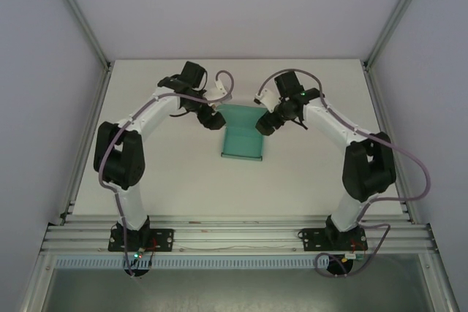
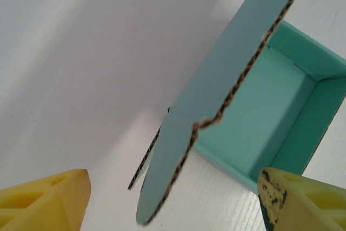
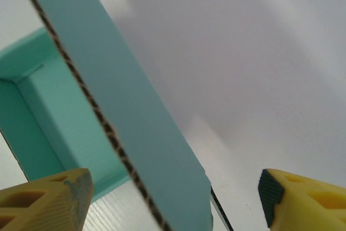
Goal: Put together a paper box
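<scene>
Our arms bend inward; left gripper [image 1: 213, 120] at ten o'clock of the paper box [image 1: 243, 144], right gripper [image 1: 263, 128] at two; both released.

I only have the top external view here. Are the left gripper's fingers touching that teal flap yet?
Observer: No. In the left wrist view the left gripper is open and straddles the paper box's raised side flap, with its yellow fingers clear of the card.
Operator: And the right side?
Observer: Same there. The right gripper is open around the opposite flap, not touching it.
Operator: Is the tray formed?
Observer: Yes, folded walls stand around an open floor.
</scene>
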Robot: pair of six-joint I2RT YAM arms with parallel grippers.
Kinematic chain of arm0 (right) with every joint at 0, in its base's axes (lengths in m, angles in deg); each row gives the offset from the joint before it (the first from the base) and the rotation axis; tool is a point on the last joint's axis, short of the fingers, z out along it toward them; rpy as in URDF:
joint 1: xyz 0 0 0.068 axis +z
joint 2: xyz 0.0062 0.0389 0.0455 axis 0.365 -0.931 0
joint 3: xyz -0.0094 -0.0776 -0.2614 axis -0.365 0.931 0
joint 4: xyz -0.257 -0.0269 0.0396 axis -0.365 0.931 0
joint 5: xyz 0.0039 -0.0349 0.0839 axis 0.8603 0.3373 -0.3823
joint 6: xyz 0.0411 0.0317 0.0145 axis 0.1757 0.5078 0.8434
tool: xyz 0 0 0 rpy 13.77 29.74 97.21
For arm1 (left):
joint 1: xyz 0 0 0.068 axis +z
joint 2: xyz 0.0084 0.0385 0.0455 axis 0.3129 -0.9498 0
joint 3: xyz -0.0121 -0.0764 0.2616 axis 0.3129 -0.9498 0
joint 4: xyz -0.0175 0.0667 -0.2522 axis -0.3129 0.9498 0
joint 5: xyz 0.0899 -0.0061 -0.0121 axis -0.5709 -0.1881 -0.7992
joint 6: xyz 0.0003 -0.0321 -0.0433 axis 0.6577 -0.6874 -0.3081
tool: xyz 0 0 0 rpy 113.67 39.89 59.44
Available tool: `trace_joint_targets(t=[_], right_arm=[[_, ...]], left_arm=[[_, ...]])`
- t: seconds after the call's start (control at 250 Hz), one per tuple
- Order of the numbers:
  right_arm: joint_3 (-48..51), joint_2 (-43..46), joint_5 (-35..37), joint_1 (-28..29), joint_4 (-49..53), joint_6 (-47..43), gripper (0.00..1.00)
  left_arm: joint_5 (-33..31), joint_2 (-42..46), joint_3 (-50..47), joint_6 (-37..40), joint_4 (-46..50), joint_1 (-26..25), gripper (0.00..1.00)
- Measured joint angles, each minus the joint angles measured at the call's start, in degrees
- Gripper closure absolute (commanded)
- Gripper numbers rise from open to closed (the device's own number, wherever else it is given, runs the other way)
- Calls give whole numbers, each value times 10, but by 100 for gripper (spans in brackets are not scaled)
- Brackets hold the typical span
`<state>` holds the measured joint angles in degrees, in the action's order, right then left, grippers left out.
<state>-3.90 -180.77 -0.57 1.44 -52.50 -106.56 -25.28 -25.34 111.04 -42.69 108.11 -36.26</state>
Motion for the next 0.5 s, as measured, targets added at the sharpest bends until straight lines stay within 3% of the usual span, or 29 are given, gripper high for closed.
trace_joint_targets(t=[0.148, 0.308, 0.5], right_arm=[[-13, -27, -2, -7, 23, -19, 40], [-18, -39, -1, -12, 36, -29, 61], [-21, -40, 2, -13, 41, -35, 74]], left_arm=[[-14, -31, 31, 23, 27, -11, 33], [-20, -48, 38, 31, 38, -15, 54], [-31, -54, 54, 30, 42, -16, 72]])
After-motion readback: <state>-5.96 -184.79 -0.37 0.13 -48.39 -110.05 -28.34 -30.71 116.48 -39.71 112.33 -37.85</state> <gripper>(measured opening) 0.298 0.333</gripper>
